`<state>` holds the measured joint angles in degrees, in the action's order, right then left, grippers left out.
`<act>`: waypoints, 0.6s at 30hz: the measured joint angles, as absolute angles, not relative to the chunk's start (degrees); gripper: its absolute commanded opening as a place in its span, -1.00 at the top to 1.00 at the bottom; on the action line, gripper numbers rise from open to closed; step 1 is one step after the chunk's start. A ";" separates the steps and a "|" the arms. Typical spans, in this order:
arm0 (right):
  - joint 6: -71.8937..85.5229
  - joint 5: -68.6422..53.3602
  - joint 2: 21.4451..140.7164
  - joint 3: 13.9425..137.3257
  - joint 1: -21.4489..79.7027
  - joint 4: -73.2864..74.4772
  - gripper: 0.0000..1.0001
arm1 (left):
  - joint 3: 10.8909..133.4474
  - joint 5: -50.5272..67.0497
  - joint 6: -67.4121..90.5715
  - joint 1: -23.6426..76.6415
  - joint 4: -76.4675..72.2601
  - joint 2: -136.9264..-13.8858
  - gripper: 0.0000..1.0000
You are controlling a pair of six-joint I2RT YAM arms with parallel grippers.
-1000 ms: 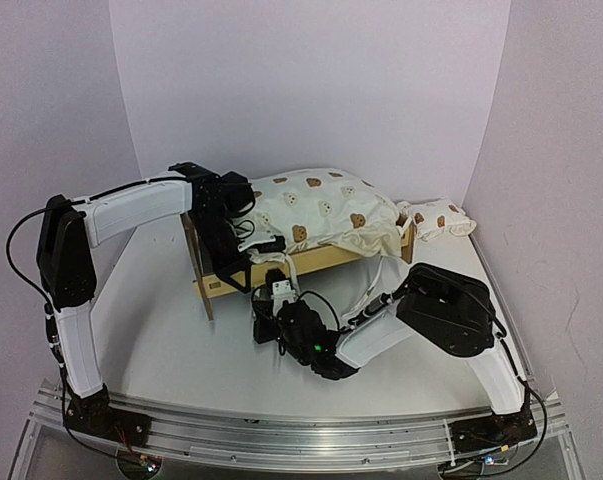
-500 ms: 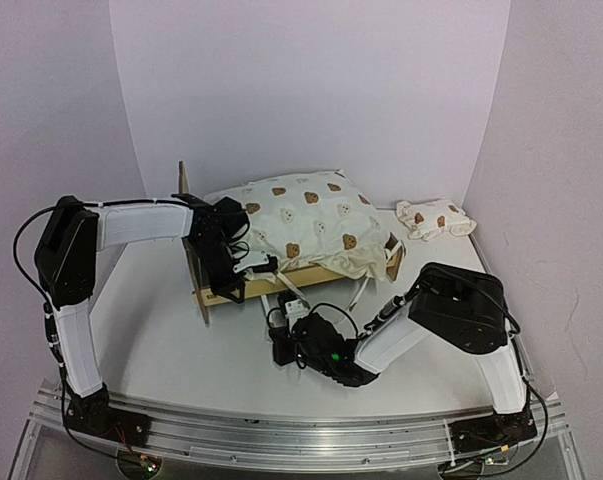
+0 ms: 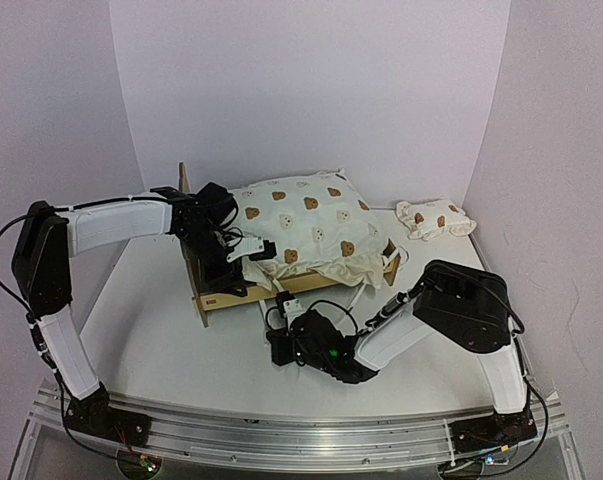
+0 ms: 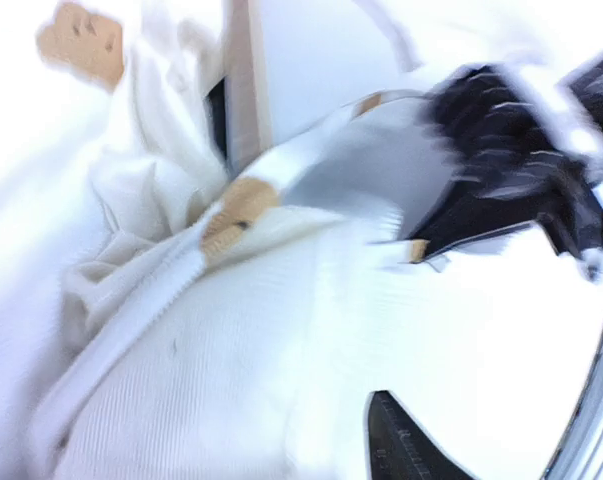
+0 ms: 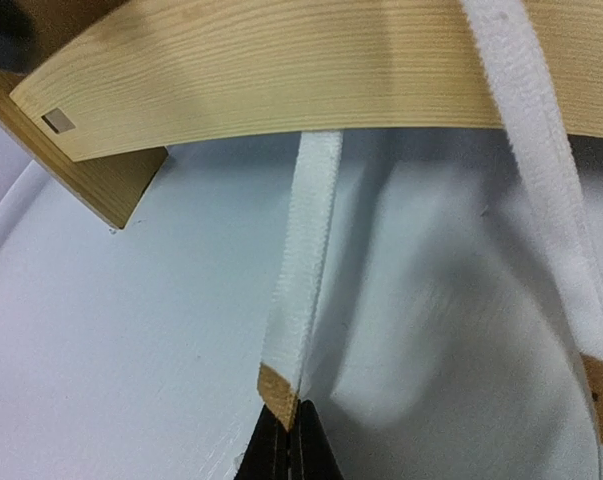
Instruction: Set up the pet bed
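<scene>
1. Sitting near the back of the white table, the pet bed is holding its puffy bear cushion on top, a bit crooked.
2. The right gripper is lying low just in front of the pet bed. Its black fingertips are pressed together, pinching the tan end of a white tie strap.
3. That strap is running up from the pinch to the pet bed's wooden side rail.
4. The left gripper is reaching over the front left part of the pet bed, right by the cushion's edge. Its own camera is showing a blurred view, but its fingers are spread about halfway, not pinching.
5. A small bear pillow is lying well to the right of the pet bed.
</scene>
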<state>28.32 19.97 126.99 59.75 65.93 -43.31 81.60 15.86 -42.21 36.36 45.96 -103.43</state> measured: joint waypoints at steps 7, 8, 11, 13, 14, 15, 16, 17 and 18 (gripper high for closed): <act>27.92 17.53 124.53 59.53 65.93 -40.03 1.00 | 82.76 23.93 -57.93 36.32 59.10 -96.15 -0.14; 27.73 17.12 124.06 59.41 65.93 -39.60 1.00 | 83.51 25.40 -59.91 36.32 61.98 -95.97 -0.14; 27.09 16.10 122.54 59.07 65.93 -38.32 1.00 | 85.53 28.81 -61.23 36.71 65.38 -95.92 -0.22; 26.81 15.53 121.44 58.86 65.92 -37.62 1.00 | 85.68 28.30 -59.56 37.31 62.30 -95.65 -0.33; 26.73 15.26 120.92 58.79 65.91 -37.28 1.00 | 85.32 27.33 -58.62 37.66 59.19 -95.35 -0.37; 26.66 15.00 120.34 58.64 65.91 -36.85 1.00 | 84.52 25.88 -57.83 37.96 55.71 -94.90 -0.40; 26.59 14.73 119.73 58.46 65.91 -36.38 1.00 | 83.65 24.32 -57.05 38.26 52.22 -94.44 -0.45; 26.55 14.52 119.14 58.19 65.91 -36.04 1.00 | 82.85 22.55 -57.00 38.56 49.58 -94.17 -0.46; 26.53 14.33 118.55 57.89 65.89 -35.71 1.00 | 81.89 20.45 -57.19 38.82 46.99 -94.03 -0.47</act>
